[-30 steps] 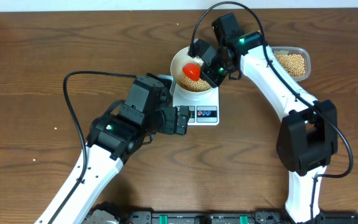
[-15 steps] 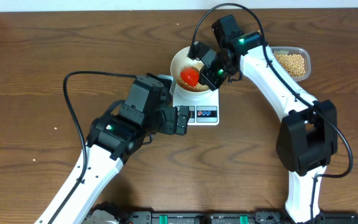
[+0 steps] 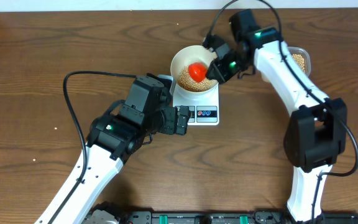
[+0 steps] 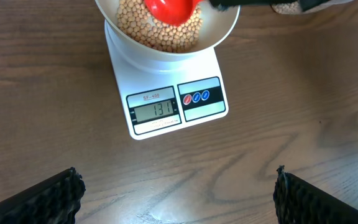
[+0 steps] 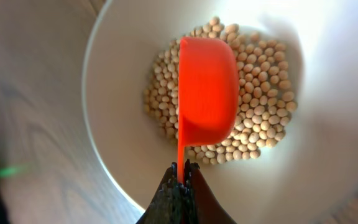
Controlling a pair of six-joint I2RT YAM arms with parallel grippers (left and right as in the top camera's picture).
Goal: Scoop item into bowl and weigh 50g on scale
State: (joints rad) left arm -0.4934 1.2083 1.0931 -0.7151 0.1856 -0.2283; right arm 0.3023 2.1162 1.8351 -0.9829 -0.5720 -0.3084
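Over bowl (image 3: 178,61) on scale (image 3: 205,114) | R gripper (image 5: 180,178) pinched on red scoop (image 5: 207,87) handle | L gripper (image 3: 183,120) wide, empty, near scale

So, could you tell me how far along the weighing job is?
Done: beans already lie in the bowl on the scale. In hand: the right gripper holds the red scoop tipped over the bowl. To do: checking the weight; the display seems to read 131.
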